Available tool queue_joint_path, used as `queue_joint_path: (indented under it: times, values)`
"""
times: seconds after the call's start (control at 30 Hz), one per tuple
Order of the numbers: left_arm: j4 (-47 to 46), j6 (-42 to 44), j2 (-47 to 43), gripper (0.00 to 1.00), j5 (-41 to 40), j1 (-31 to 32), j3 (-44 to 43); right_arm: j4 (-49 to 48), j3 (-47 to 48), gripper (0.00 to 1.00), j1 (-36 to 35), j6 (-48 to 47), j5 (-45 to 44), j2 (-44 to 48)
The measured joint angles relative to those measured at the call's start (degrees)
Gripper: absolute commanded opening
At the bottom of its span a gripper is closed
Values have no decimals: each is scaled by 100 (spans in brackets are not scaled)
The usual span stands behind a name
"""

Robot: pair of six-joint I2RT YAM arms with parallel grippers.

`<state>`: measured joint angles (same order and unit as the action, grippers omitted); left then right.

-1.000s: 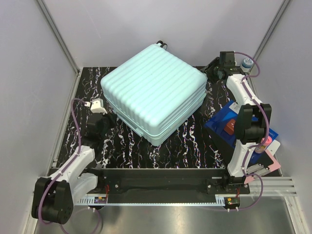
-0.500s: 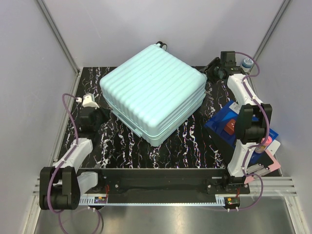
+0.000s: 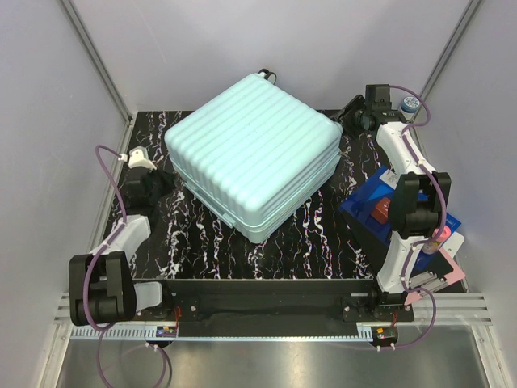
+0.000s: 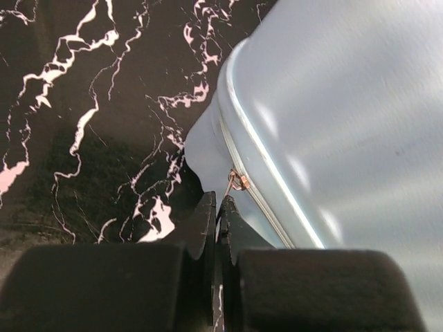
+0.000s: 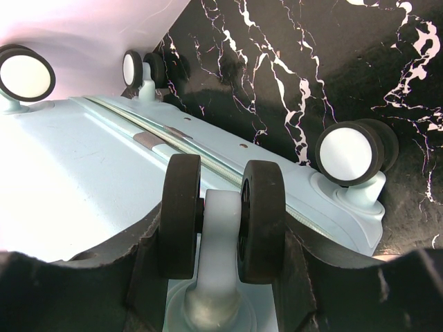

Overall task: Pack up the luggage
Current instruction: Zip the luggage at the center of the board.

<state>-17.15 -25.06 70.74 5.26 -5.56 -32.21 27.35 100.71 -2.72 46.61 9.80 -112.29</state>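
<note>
My left arm has swung out to the left since the earlier frame, and my left gripper (image 3: pixel 164 181) now sits further left and a little farther back, at the left corner of the luggage (image 3: pixel 254 153). That gripper is clenched tight. In its wrist view the copper-coloured zipper pull (image 4: pixel 237 181) runs down from the case's seam into the tips of my fingers (image 4: pixel 204 218), so I appear to be pinching its tab.

The luggage lies flat and closed on the black marbled table (image 3: pixel 315 234), ribbed shell up, set at an angle in the middle and far part of the table.

My right gripper (image 5: pixel 220 228) is at the far right corner of the case. Its jaws are part-way open and close around a twin black caster wheel (image 5: pixel 181 214), one finger against each side. A blue box (image 3: pixel 367 206) lies near the right edge, just beside my right arm.
</note>
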Motion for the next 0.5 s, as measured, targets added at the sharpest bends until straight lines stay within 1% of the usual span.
queue_joint_path:
  times: [0.5]
  values:
    - [-116,87,557,0,50,-184,-393,28,13,0,0,-42,-4,0]
